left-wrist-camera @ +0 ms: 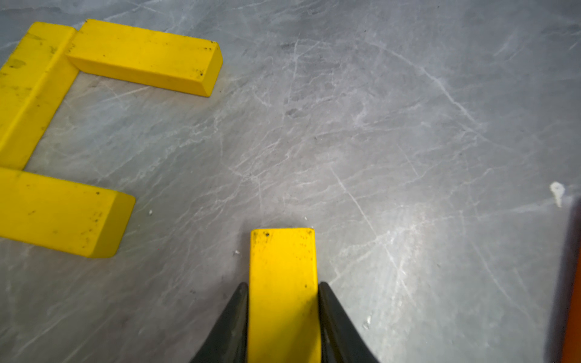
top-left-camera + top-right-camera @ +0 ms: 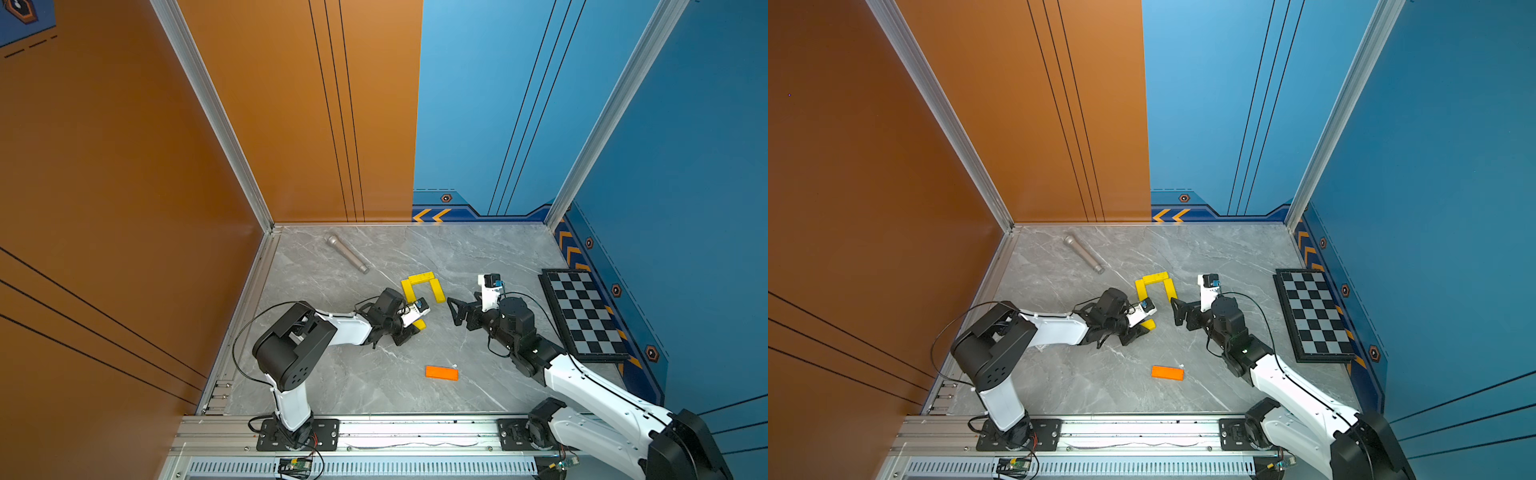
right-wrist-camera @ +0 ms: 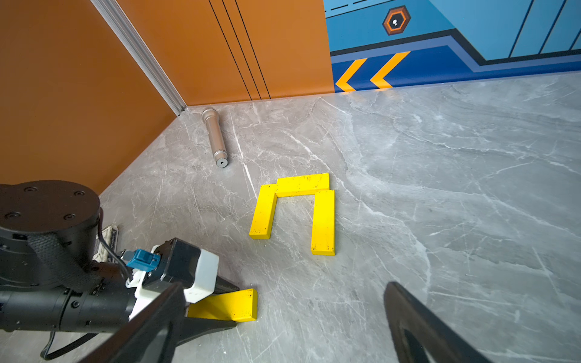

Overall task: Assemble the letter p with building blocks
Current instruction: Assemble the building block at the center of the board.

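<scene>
Grey marble tabletop (image 2: pixel 353 382), boxed in by an orange wall (image 2: pixel 124 166) and a blue wall (image 2: pixel 685 145), so nothing fancy setup-wise.

Three yellow blocks (image 2: pixel 420 276) are laid flat in the lower middle of both top views as a square with one side missing. That's two legs and a crossbar with ends touching, the gap facing the bottom of the frame. The paint is bright yellow, scuffed and speckled with dark marks, and the edges are sharp. All look the same size, as far as can be told.

The fourth yellow block (image 1: pixel 283 261) is pinched across its narrow width by the left gripper (image 1: pixel 283 284), with both black fingers (image 1: pixel 234 320) pressed against its long sides. In the top views it sits just below the open end of the square. Held that way, the long axis is left free to be swung across the gap, which is probably the point: the loop of the p gets closed with it. It's not lifted off the marble. In the right wrist view it looks to be lying on the surface.

The orange block (image 2: pixel 441 372) is parked flat further down the frame, well apart from the yellow ones and untouched, presumably saved for the stem. The right gripper (image 2: pixel 454 311) is spread wide with nothing in it, just right of the square, likely parked clear of the work.

A metal cylinder (image 2: pixel 347 253) lies toward the upper left of the table, and a checkerboard (image 2: pixel 584 316) is tucked along the right edge. Neither is needed.
</scene>
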### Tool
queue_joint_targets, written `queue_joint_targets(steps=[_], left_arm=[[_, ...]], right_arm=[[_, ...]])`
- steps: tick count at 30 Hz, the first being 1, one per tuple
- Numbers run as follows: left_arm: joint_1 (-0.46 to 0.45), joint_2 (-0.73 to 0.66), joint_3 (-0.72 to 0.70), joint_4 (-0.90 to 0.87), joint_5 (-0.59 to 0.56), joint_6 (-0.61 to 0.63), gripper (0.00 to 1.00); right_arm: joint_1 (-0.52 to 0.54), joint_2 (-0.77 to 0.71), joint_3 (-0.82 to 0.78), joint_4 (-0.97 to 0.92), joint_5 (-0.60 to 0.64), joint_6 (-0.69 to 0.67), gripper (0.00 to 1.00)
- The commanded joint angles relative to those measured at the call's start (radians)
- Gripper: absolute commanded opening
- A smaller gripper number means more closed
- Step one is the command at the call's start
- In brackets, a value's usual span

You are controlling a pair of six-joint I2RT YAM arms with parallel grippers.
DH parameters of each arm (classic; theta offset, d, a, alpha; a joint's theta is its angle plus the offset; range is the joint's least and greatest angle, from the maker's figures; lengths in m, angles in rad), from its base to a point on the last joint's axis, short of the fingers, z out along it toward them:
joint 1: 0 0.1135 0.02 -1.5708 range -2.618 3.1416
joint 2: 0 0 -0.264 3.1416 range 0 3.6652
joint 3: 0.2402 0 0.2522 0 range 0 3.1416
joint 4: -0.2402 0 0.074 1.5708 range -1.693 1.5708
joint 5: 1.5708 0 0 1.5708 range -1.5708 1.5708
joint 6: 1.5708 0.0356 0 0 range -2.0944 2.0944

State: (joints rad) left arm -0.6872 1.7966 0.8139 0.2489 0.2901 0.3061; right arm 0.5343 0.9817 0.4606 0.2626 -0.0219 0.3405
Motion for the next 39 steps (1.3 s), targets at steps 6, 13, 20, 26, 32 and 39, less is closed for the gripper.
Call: queue_joint_targets(steps=[6,13,20,26,32,39], left_arm=[[-0.006,0.053,0.069,-0.063,0.012,0.000,0.37],[-0.016,0.089,0.129,-0.105,0.009,0.017,0.30],[-0.017,0.118,0.181,-0.119,0.001,0.039,0.31],[-0.017,0.166,0.254,-0.128,0.002,0.048,0.31],[-0.005,0.202,0.299,-0.130,0.002,0.057,0.31],[0.010,0.231,0.349,-0.183,-0.001,0.079,0.31]], right_arm=[[-0.010,-0.008,-0.013,-0.006,0.010,0.012,1.00],[-0.013,-0.008,-0.015,-0.008,0.017,0.013,1.00],[-0.014,-0.008,-0.015,-0.010,0.014,0.013,1.00],[-0.017,-0.015,-0.016,-0.015,0.022,0.011,1.00],[-0.020,-0.018,-0.019,-0.017,0.024,0.011,1.00],[-0.025,-0.021,-0.018,-0.020,0.021,0.011,1.00]])
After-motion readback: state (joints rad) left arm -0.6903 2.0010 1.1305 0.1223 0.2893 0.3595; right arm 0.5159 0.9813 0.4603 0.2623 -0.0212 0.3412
